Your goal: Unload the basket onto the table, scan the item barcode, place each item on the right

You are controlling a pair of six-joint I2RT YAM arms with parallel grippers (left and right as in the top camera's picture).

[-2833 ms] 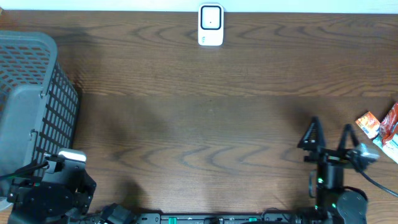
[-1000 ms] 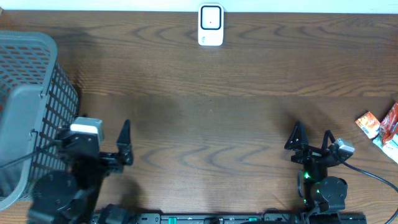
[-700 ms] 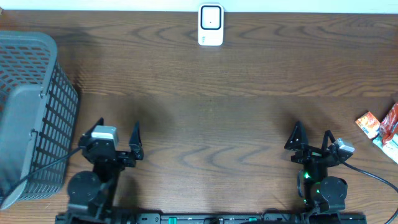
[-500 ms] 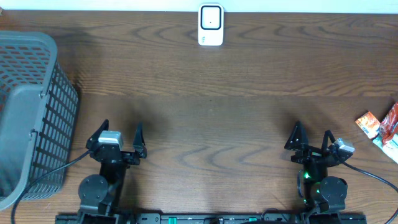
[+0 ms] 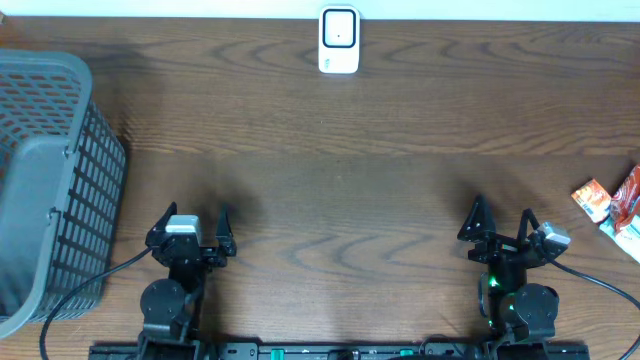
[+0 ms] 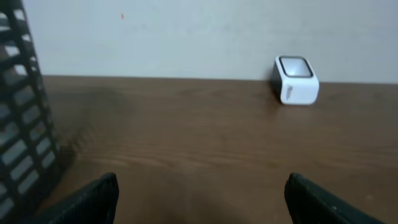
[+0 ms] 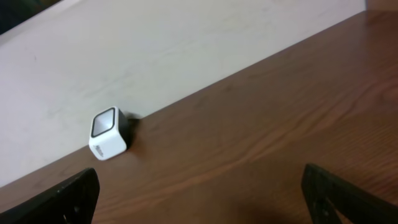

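The white barcode scanner (image 5: 339,40) stands at the middle of the table's far edge; it also shows in the left wrist view (image 6: 296,79) and the right wrist view (image 7: 108,134). Small packaged items lie at the right edge: an orange packet (image 5: 591,199) and a red one (image 5: 629,190). My left gripper (image 5: 193,215) rests near the front left, open and empty (image 6: 200,182). My right gripper (image 5: 502,211) sits near the front right, open wide with nothing between its fingers (image 7: 199,173), some way left of the packets.
A grey mesh basket (image 5: 50,180) fills the left side of the table, close to the left arm; its wall shows in the left wrist view (image 6: 22,112). A pale wall runs behind the far edge.
The left arm swung from the basket corner to the right and settled facing the far edge. The right arm shifted slightly left early on and has since stayed still.
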